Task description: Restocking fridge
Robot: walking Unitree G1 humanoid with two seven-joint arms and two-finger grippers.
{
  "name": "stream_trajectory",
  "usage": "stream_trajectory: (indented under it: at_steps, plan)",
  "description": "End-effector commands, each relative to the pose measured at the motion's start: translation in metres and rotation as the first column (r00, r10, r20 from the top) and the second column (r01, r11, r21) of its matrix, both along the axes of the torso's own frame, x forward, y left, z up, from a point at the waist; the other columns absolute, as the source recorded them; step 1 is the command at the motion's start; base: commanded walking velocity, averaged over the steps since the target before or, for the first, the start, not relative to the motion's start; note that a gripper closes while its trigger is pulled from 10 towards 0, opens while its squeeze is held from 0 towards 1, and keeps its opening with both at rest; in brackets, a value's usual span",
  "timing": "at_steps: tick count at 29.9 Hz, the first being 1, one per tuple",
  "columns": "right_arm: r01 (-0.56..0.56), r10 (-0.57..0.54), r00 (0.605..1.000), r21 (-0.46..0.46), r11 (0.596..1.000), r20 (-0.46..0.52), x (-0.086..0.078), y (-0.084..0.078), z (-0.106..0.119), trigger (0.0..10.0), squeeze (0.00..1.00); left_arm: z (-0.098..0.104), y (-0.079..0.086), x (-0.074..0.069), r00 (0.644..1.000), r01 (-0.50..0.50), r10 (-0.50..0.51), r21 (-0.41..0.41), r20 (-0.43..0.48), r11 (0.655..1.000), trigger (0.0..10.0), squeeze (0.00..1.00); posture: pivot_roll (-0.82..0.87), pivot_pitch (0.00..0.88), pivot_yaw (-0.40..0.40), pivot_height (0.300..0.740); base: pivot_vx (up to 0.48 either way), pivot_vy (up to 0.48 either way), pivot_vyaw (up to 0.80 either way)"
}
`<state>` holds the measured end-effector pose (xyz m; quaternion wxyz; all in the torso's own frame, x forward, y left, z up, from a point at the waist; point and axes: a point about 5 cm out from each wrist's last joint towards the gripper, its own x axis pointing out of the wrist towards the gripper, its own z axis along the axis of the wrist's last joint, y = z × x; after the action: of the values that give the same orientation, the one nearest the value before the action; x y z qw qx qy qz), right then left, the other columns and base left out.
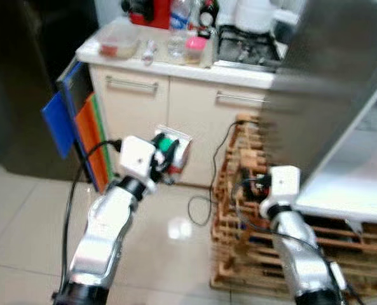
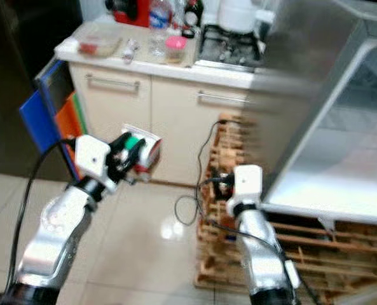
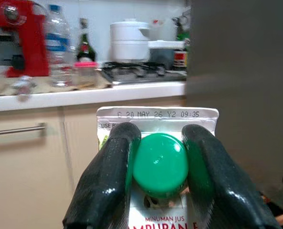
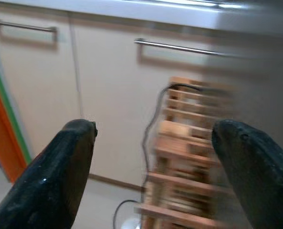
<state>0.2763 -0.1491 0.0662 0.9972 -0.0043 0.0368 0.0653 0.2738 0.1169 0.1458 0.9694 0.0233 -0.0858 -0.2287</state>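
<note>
Head views: left gripper [image 1: 164, 159] mid-frame, jaws clamped on juice carton [image 1: 175, 151]; open fridge [image 1: 347, 127] frame right | Left wrist: fingers [image 3: 108, 176] flank green cap [image 3: 160, 164] | Right wrist: right gripper [image 4: 153, 162] jaws wide, empty | Step: carrying; next, likely turn toward fridge shelf.

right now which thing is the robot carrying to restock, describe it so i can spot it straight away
Start at the cream cabinet doors under the kitchen counter. In front of them the left gripper is raised, its two black fingers clamped either side of a juice carton. The carton is white with a round green cap and a date printed along its top seam, and it is the one item held up off the floor.
</note>
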Motion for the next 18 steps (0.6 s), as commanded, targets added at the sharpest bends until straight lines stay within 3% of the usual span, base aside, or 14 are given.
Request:
stream_trajectory:
  at_steps: [1, 9, 18]
  plan:
    - [0.027, -0.027, 1.000, -0.011, 1.000, -0.011, -0.0006, -0.0123, -0.0019, 10.0, 0.00, 0.0050, -0.0111, -0.0030, 0.998, 0.055, -0.055, -0.032, 0.013, 0.998, 0.0, 0.00, 0.02, 0.000, -0.057, 0.735, 0.000, -0.480, 0.00]
    - [0.005, -0.005, 1.000, -0.021, 1.000, -0.005, -0.0022, -0.0106, -0.0031, 10.0, 0.00, 0.0069, -0.0115, -0.0054, 0.998, 0.063, -0.062, -0.055, 0.018, 0.996, 0.0, 0.00, 0.02, 0.000, -0.059, 0.703, 0.000, -0.480, 0.00]
    - [-0.011, 0.011, 1.000, -0.044, 0.999, -0.001, -0.0040, -0.0094, -0.0028, 10.0, 0.00, 0.0086, -0.0104, -0.0050, 0.998, 0.058, -0.057, -0.063, 0.024, 0.996, 0.0, 0.00, 0.01, 0.000, -0.062, 0.703, 0.000, 0.000, 0.00]
